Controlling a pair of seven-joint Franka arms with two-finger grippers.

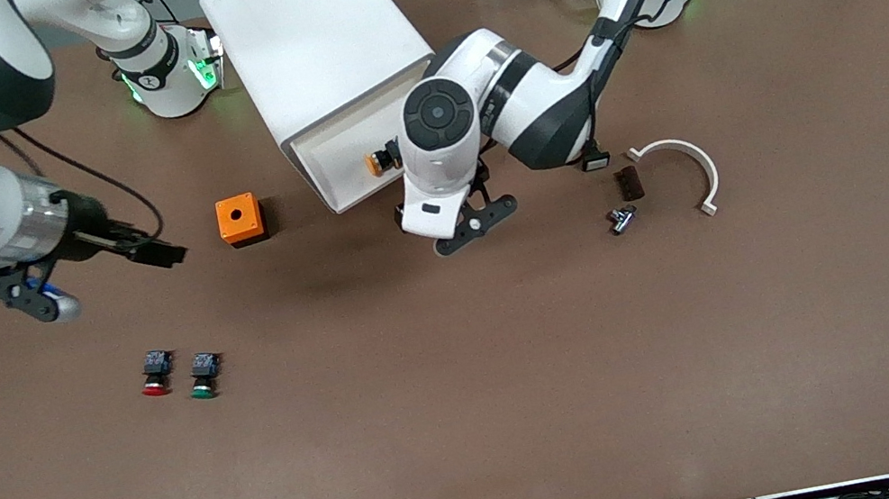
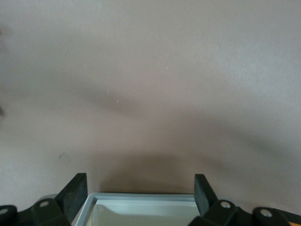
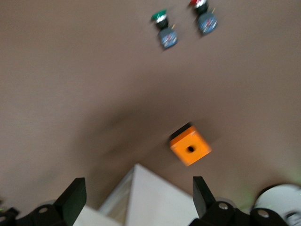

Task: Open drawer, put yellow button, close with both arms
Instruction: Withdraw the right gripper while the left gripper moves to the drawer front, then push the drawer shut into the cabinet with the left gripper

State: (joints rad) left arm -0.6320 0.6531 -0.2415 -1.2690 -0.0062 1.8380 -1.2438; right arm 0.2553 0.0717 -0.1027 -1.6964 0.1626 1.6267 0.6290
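Brown table (image 1: 470, 391): drawer (image 1: 354, 151) pulled out, yellow button (image 1: 377, 162) inside it just beside left gripper (image 1: 465, 223), spread empty at drawer front, right gripper (image 1: 91, 266) likewise wide, empty, well apart, likely readying joint push.

We see a brown table (image 1: 476, 427) carrying a white cabinet (image 1: 317, 43), an orange box (image 1: 239, 219), red-capped (image 1: 155, 374) and green-capped (image 1: 204, 375) buttons, a white curved piece (image 1: 690, 162), a dark block (image 1: 629, 183) and a small metal part (image 1: 620, 219).
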